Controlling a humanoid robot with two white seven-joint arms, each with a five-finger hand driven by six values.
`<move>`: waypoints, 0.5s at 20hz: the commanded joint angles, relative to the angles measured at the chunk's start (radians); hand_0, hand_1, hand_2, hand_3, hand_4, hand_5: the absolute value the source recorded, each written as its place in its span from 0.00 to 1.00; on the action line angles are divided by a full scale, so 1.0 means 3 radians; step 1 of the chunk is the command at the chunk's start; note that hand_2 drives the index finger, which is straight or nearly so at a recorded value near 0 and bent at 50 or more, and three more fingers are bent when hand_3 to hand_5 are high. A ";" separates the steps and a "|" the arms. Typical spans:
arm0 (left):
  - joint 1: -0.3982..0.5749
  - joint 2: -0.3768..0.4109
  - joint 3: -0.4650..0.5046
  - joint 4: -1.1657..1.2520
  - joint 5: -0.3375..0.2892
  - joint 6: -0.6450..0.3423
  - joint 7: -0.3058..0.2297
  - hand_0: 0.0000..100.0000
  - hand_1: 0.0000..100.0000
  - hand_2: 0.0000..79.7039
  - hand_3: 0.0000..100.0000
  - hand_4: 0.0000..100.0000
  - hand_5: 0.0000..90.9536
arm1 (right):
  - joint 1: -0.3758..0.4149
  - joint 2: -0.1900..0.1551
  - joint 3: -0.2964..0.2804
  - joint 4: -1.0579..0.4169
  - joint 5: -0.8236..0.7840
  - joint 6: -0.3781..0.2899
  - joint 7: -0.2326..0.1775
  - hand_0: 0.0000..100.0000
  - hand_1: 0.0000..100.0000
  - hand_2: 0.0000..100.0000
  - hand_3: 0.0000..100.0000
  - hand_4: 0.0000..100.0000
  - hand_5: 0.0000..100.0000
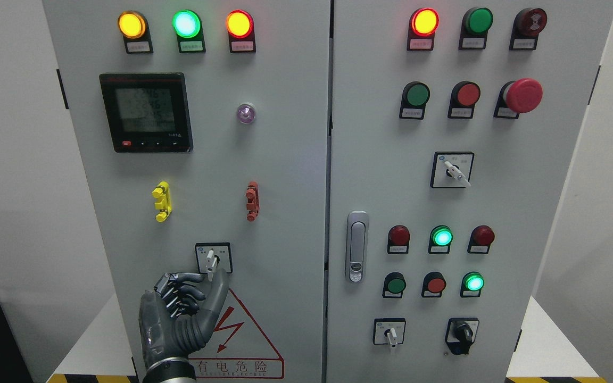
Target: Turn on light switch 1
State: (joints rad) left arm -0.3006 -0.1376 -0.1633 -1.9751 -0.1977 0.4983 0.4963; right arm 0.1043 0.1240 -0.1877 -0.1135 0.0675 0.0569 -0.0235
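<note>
Low on the left cabinet door (pixel 285 213) sits the rotary switch (pixel 212 258), a white lever on a small black-framed square plate, lever pointing roughly straight up and down. Right under it is the left hand (pixel 187 308), its arm rising from the bottom edge left of centre. The thumb stands up with its tip at the lever's lower end, seemingly touching it, though whether it really presses there is hard to judge. The fingers are curled sideways at the switch's lower left, tips just short of the plate. So the hand is partly closed, pinching towards the lever without clearly gripping it. Dark grey, glossy, jointed shell on that hand, with pale segments showing between the knuckles.

The hand covers the left corner of the red triangular hazard sticker (pixel 242 340), a lightning bolt inside and Chinese print in a red box beneath. The switch's tiny labels are too small to read.

Above are a yellow clip (pixel 162 201) and a red clip (pixel 252 201), both chunky plastic. Higher, a black meter (pixel 146 112) with a dim screen, digits unreadable, and a small violet dome (pixel 246 113). Along the top, three round lamps (pixel 186 24) glow amber, green and orange-red.

The right door (pixel 524 213) carries a chrome latch handle (pixel 356 246), round lamps and buttons, and a red mushroom button (pixel 523 96). All painted grey metal.
</note>
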 commanded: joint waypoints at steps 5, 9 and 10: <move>-0.0041 -0.0012 0.0002 0.0003 0.0010 0.0026 0.0018 0.08 0.68 0.70 0.84 0.87 0.81 | 0.0000 0.0001 -0.0003 0.0000 0.0000 -0.0001 0.0007 0.00 0.00 0.00 0.00 0.00 0.00; -0.0072 -0.0017 0.0002 0.0003 0.0010 0.0093 0.0013 0.08 0.67 0.70 0.84 0.87 0.82 | 0.0000 0.0001 -0.0003 0.0000 0.0000 -0.0001 0.0007 0.00 0.00 0.00 0.00 0.00 0.00; -0.0072 -0.0017 0.0002 0.0003 0.0015 0.0093 0.0013 0.08 0.67 0.70 0.84 0.87 0.82 | 0.0000 0.0001 0.0002 0.0000 0.0000 -0.0001 0.0007 0.00 0.00 0.00 0.00 0.00 0.00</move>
State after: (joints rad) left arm -0.3134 -0.1401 -0.1630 -1.9749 -0.1954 0.5186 0.5017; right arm 0.1043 0.1240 -0.1876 -0.1135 0.0675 0.0569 -0.0242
